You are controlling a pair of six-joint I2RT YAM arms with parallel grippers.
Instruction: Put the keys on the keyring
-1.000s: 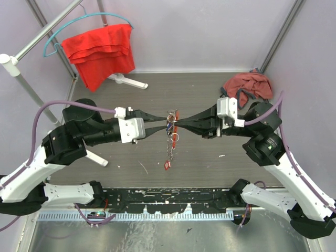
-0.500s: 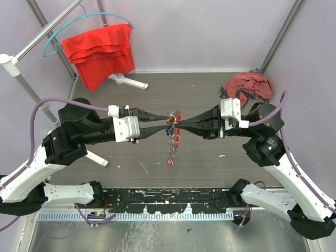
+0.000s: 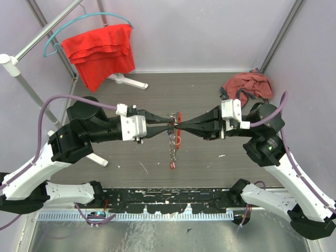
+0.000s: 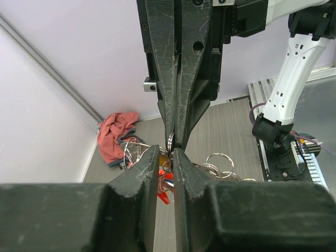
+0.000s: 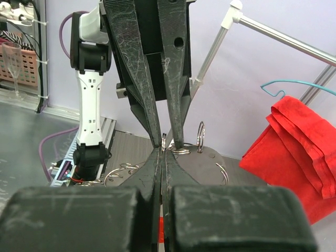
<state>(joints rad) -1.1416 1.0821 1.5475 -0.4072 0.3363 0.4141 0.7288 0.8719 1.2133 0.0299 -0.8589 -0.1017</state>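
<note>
Keyring [image 3: 173,129], suspended above the bench [image 3: 210,100] with chain [image 3: 172,149] dangling, pinched by clenched right hand [image 3: 177,126], left hand [image 3: 169,126] narrowly parted against it, grip indeterminate; hazard: uneven pulling twists ring loose, dropping it.

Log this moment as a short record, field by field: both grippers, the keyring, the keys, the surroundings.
left gripper: tips at the keyring from the left, fingers narrowly apart; grip unclear
right gripper: fingers pressed together on the keyring, tip to tip with the left gripper
keyring: held up between the two grippers, chain and red tag hanging below
keys: coloured heads bunched just under the tips
surroundings: red cloth hung at back left; pinkish cloth at back right
</note>
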